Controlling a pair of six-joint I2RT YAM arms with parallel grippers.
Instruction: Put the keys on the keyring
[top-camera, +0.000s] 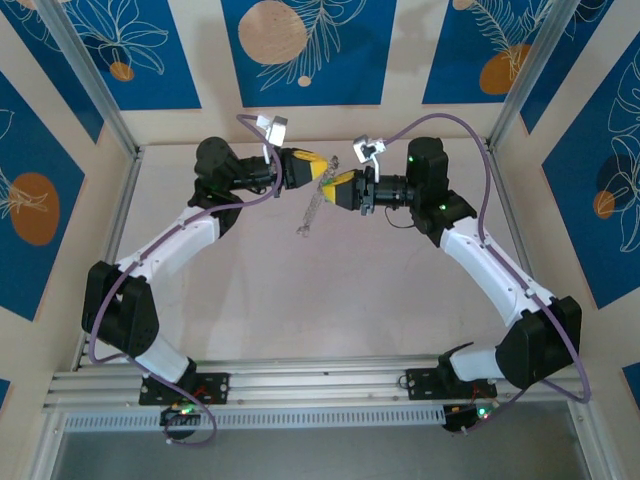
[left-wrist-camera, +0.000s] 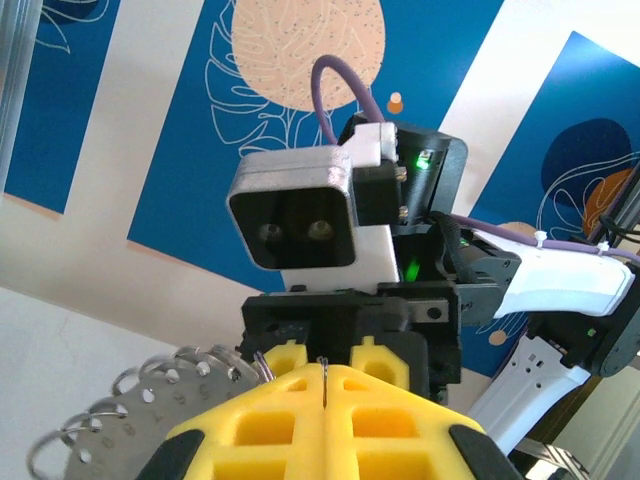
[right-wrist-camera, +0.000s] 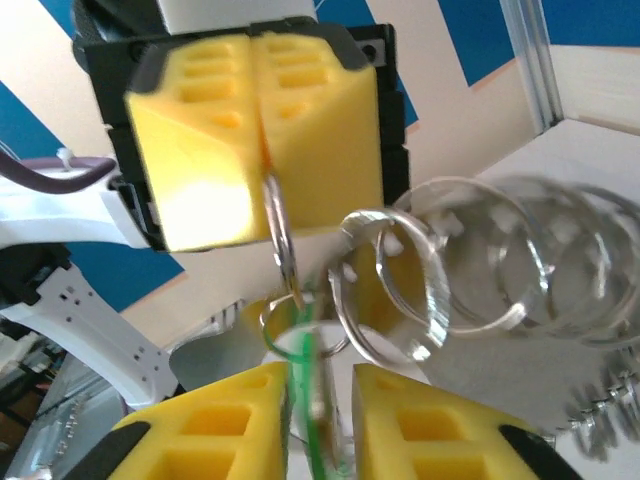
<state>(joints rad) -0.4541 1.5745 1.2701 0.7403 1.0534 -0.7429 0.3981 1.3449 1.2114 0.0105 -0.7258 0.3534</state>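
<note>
Both arms meet over the far middle of the table, fingertips nearly touching. The left gripper is clamped tight on one split ring at the end of the keyring. In the right wrist view that ring sticks out edge-on from the seam of the closed yellow pads. The rest of the keyring trails away as a floppy run of loops; from above it droops toward the near left, off the table. The right gripper faces it from the right, its jaws a little apart. A thin green-edged piece, probably the key, stands upright in that gap. I cannot tell whether the pads actually pinch it. The key's long axis runs along the right fingers and aims at the bottom of the held ring, just beside it. The threading move looks like the right arm's job, with the left merely anchoring the ring.
</note>
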